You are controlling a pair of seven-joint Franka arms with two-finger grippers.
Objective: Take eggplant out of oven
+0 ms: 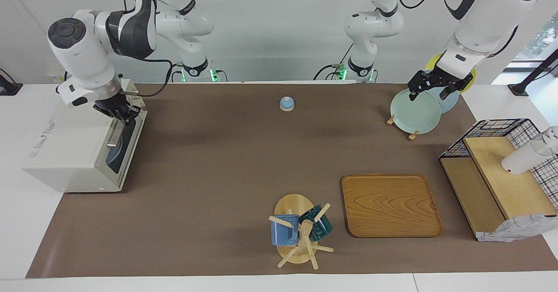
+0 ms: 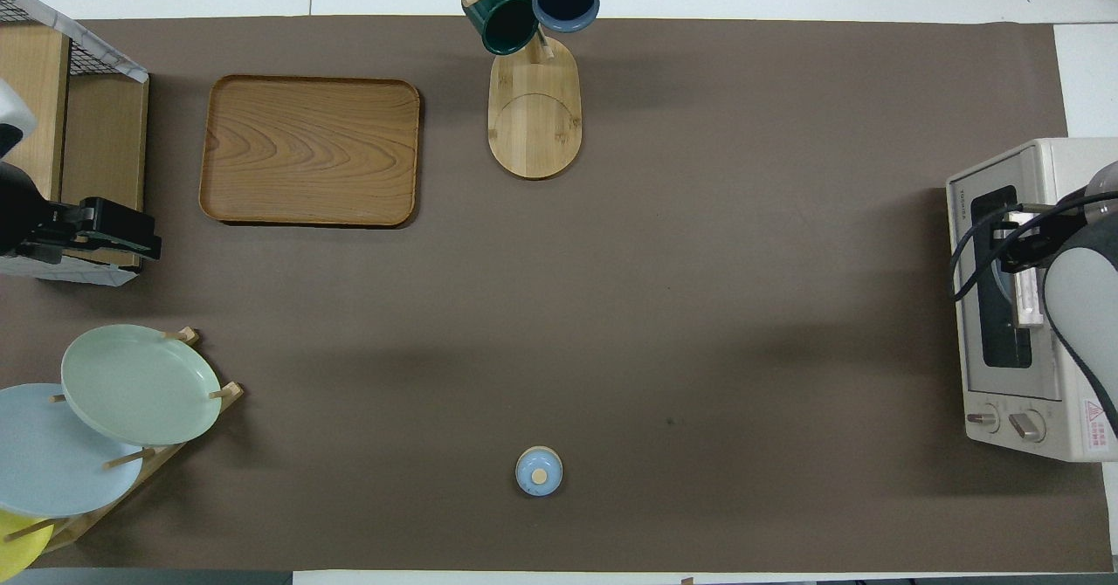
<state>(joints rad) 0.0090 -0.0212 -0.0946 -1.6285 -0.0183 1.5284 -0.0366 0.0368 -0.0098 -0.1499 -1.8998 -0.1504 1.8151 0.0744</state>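
The cream-white oven [image 1: 69, 152] stands at the right arm's end of the table, and it also shows in the overhead view [image 2: 987, 375]. Its glass door [image 1: 124, 146] stands closed. My right gripper [image 1: 121, 114] is down near the middle of the metal bar handle [image 1: 114, 136], at the door's top edge; it also shows in the overhead view [image 2: 1017, 249]. The eggplant is hidden. My left gripper [image 1: 429, 93] hangs open and empty near the plate rack and waits; it also shows in the overhead view [image 2: 131, 236].
A plate rack with a green plate [image 1: 415, 111] stands at the left arm's end. A wooden tray [image 1: 390, 205], a mug tree [image 1: 301, 235] with two mugs, a small blue bell [image 1: 286, 103] and a wire-mesh wooden shelf [image 1: 501, 174] are on the table.
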